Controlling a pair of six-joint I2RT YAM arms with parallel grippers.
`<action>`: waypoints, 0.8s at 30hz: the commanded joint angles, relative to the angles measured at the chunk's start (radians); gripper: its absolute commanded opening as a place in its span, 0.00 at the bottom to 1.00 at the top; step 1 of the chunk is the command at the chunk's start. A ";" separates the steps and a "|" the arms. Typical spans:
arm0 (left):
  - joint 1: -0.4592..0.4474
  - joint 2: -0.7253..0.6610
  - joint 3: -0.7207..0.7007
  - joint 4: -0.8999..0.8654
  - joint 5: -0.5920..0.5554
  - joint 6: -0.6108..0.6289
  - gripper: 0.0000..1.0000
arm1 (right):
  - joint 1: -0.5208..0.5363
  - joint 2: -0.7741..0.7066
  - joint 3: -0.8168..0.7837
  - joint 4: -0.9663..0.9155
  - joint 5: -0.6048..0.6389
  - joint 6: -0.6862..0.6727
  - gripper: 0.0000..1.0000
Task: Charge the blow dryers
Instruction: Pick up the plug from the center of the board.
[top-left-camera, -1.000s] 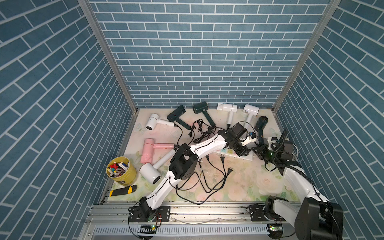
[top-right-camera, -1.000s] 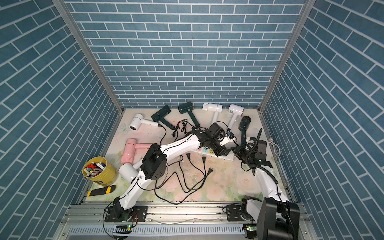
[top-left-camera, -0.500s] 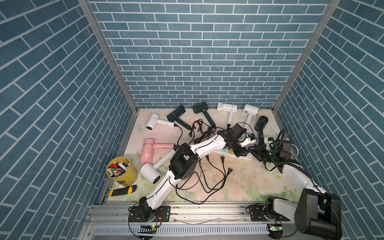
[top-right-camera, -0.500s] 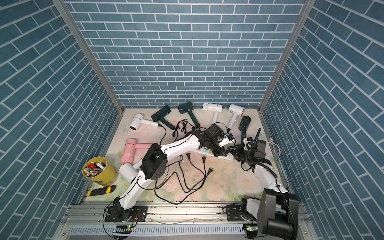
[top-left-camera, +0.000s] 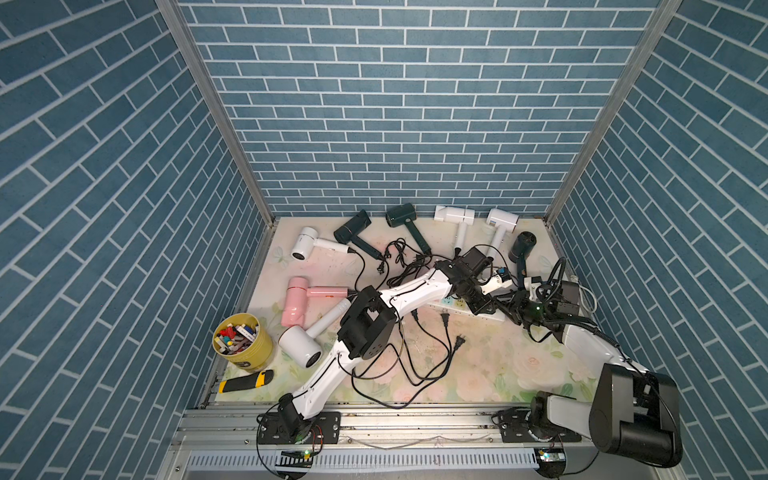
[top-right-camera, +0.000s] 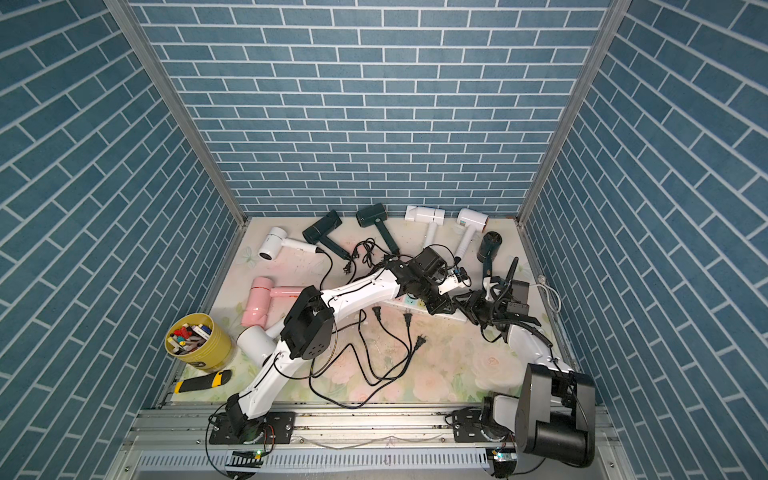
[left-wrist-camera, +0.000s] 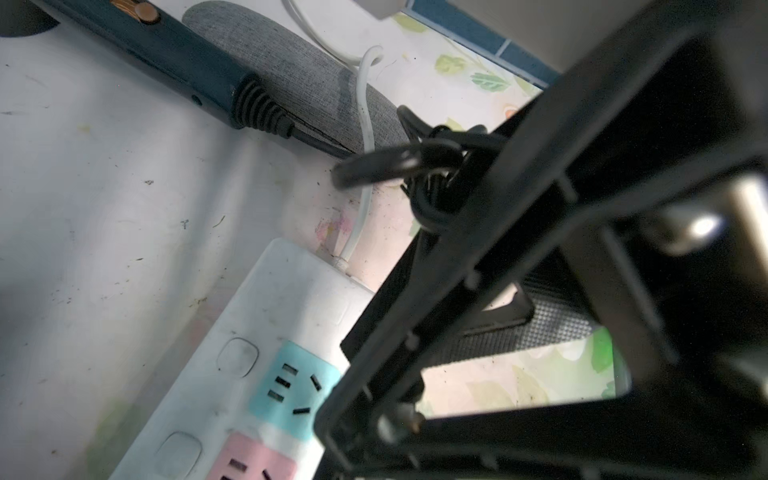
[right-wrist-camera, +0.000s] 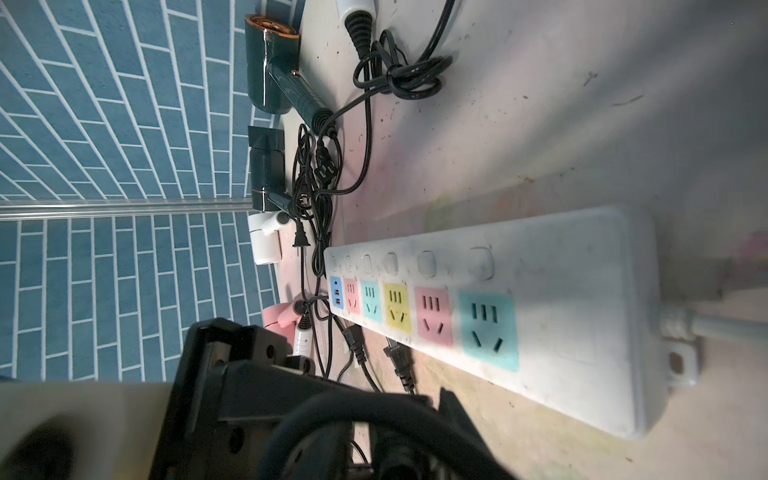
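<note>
Your right claw (top-left-camera: 509, 301), opening unclear, has swung in beside the left claw (top-left-camera: 480, 301), which narrowly pinches a coiled black cord (left-wrist-camera: 432, 166) above the power strip (right-wrist-camera: 561, 316), likely for a handover.

I count eight blow dryers (top-left-camera: 302, 246): four white, three dark green, one pink. Also one power strip (right-wrist-camera: 573, 270), one yellow cup (top-left-camera: 249, 355), one box cutter (top-left-camera: 245, 382), one grey cylinder (left-wrist-camera: 291, 70), two robot arms (top-left-camera: 415, 291).

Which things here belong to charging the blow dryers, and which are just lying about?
For the job: pink blow dryer, white blow dryers, dark green blow dryers, loose black plugs, white power strip.
Lying about: yellow cup of markers, yellow-black utility knife, grey cylinder.
</note>
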 joint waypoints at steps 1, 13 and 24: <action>0.002 -0.010 0.032 -0.008 0.043 0.017 0.15 | 0.002 0.005 0.016 -0.031 -0.013 -0.052 0.29; 0.013 -0.069 -0.001 -0.030 0.009 -0.021 0.56 | 0.002 -0.029 0.015 -0.054 0.043 -0.084 0.00; 0.052 -0.532 -0.523 0.074 -0.339 -0.161 1.00 | 0.071 -0.064 0.048 -0.124 0.379 -0.229 0.00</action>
